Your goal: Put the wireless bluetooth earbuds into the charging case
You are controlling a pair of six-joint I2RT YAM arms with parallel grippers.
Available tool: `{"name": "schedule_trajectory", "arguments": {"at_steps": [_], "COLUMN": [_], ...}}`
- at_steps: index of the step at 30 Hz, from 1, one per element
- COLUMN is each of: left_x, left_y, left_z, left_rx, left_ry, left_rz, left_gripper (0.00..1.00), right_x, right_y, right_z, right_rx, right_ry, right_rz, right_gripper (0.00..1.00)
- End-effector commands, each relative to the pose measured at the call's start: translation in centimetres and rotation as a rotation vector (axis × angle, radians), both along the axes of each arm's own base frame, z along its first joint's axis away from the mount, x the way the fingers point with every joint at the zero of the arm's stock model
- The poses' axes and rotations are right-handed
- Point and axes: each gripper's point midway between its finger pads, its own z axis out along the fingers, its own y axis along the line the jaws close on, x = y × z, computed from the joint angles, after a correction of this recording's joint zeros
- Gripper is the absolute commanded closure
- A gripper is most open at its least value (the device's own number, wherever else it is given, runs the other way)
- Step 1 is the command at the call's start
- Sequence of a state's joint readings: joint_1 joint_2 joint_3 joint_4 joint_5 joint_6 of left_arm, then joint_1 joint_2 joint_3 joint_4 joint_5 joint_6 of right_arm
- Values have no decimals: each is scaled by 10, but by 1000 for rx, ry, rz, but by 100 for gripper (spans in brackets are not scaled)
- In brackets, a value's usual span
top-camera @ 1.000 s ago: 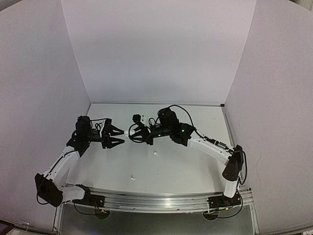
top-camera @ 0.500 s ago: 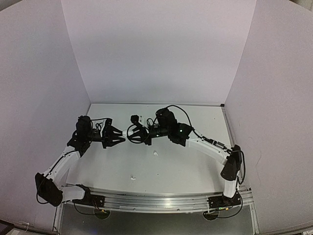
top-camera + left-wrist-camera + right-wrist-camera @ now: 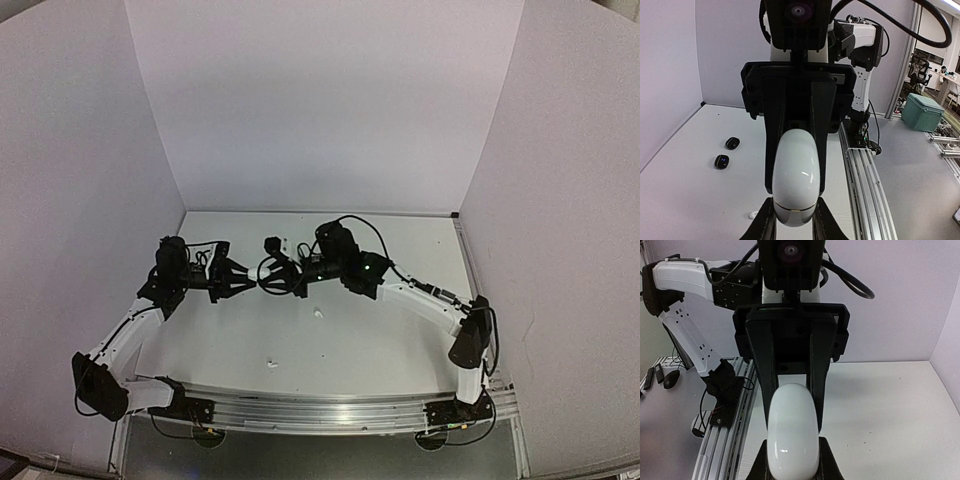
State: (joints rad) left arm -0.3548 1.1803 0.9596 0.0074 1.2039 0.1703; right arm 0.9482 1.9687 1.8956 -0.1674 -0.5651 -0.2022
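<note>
Left jaws newly tight on white charging case (image 3: pixel 795 172), right jaws too.

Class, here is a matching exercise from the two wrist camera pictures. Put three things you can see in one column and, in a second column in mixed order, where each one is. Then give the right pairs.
Things
1. white case
2. black cases
3. teal box

Places
A. lying close together on the table
B. beyond the rail, off the table
C. up in the air, clamped between the jaws of both arms

Pairs: 1-C, 2-A, 3-B
</note>
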Motion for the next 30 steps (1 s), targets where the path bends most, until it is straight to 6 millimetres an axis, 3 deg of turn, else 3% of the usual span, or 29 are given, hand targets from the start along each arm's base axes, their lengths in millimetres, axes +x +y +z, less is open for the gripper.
{"name": "schedule_trajectory", "arguments": {"at_steps": [1, 2, 6, 9, 12, 21, 30], "left_x": [-9, -9, -8, -5, -7, -12, -21], "left_y": [-2, -2, -1, 1, 3, 4, 8], "left_z": [10, 10, 8, -1, -10, -13, -28], "left_rx": [-24, -24, -12, 26, 72, 83, 137], "left_ry": [-31, -30, -27, -42, -80, -131, -195], "left_rz": [-57, -56, -31, 7, 15, -10, -51], "left_gripper": [94, 100, 100, 100, 100, 100, 100], "right_x": [6, 6, 14, 19, 24, 28, 40], "right_y": [10, 11, 9, 3, -4, -2, -4], "right_z": [4, 4, 4, 7, 13, 1, 5], "right_rx": [25, 25, 18, 14, 14, -7, 6], "right_ry": [-27, -23, 6, 10, 11, 40, 86], "right_rz": [-1, -4, -58, -116, -177, -187, -225], "right_gripper": [100, 100, 97, 63, 42, 40, 42]}}
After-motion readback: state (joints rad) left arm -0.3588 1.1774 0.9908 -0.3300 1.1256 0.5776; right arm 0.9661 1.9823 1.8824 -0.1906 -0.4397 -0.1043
